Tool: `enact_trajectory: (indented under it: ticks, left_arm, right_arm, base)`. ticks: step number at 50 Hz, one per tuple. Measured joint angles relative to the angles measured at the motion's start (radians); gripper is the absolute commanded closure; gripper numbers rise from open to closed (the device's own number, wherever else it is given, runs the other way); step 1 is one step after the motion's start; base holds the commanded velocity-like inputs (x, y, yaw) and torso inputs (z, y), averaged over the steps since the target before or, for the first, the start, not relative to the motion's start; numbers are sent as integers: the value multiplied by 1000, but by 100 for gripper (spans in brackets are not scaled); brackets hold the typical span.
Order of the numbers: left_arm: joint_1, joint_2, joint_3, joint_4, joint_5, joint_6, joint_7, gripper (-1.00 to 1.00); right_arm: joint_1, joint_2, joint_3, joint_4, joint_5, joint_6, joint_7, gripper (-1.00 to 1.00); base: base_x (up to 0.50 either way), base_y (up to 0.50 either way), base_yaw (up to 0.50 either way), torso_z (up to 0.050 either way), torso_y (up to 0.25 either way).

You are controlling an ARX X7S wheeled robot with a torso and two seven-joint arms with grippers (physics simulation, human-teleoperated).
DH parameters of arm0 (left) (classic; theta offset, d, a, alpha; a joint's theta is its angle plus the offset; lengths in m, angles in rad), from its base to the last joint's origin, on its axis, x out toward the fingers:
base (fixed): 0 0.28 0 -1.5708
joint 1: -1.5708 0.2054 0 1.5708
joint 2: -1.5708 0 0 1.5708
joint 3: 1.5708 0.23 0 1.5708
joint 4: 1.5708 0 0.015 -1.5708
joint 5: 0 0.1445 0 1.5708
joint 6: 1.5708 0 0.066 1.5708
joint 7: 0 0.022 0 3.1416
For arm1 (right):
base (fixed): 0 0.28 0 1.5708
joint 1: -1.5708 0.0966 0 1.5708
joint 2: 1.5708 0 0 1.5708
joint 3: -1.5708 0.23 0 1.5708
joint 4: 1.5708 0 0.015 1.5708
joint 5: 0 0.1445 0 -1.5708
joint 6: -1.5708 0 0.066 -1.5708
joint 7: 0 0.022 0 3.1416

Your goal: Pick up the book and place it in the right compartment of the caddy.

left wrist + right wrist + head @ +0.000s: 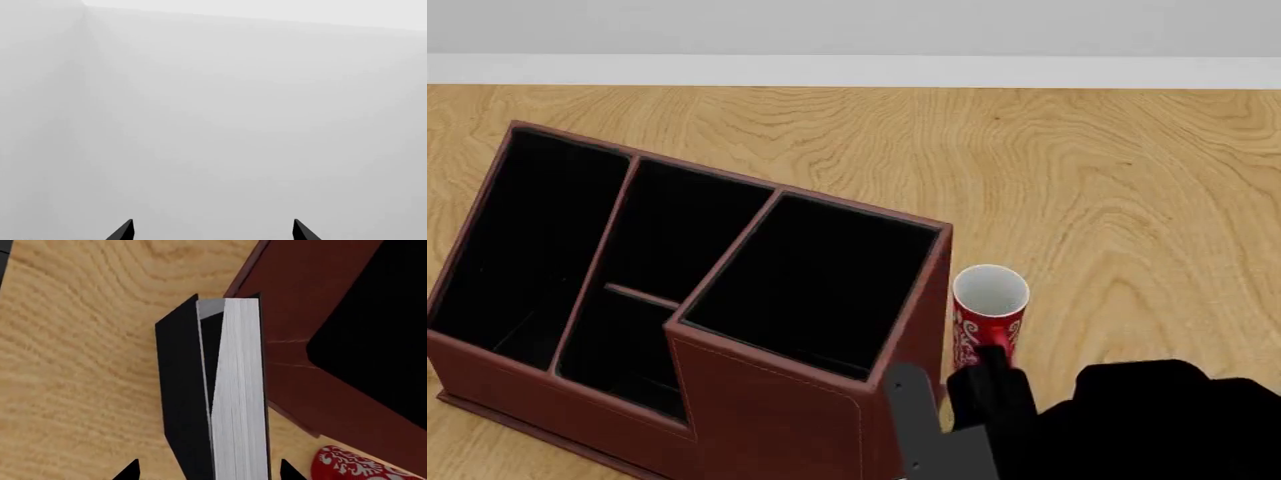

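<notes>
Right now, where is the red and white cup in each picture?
Head view: the red cup with white swirls stands on the wooden table just right of the reddish-brown leather caddy.
Right wrist view: only its rim shows, at the bottom corner beside the caddy.
Left wrist view: not in it.
Shared landmark: the caddy's wall next to the cup.

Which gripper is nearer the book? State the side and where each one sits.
Right. The right gripper straddles the book beside the caddy. The left gripper faces only a blank grey surface, with no book in view.
</notes>
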Motion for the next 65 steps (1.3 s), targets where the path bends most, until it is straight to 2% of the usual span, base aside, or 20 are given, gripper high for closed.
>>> enact_trajectory:
  ticks: [32, 33, 52, 65]
  left_arm:
    - [18, -18, 18, -14, 3, 39, -6, -100]
    - [18, -19, 19, -15, 3, 40, -7, -100]
    - [26, -27, 28, -22, 4, 59, -11, -100]
    - [34, -31, 29, -23, 0, 72, -16, -100]
  right_arm:
    - [-43, -51, -7, 105, -5, -3, 18, -100]
    - [-44, -52, -7, 106, -4, 0, 18, 100]
    - [-15, -39, -17, 82, 54, 54, 16, 100]
    - [-4, 7, -19, -10, 44, 92, 4, 100]
  base:
    - [0, 0, 0, 0, 0]
    - [0, 0, 0, 0, 0]
    - [1, 1, 2, 0, 0]
    - [0, 1, 3, -1, 0]
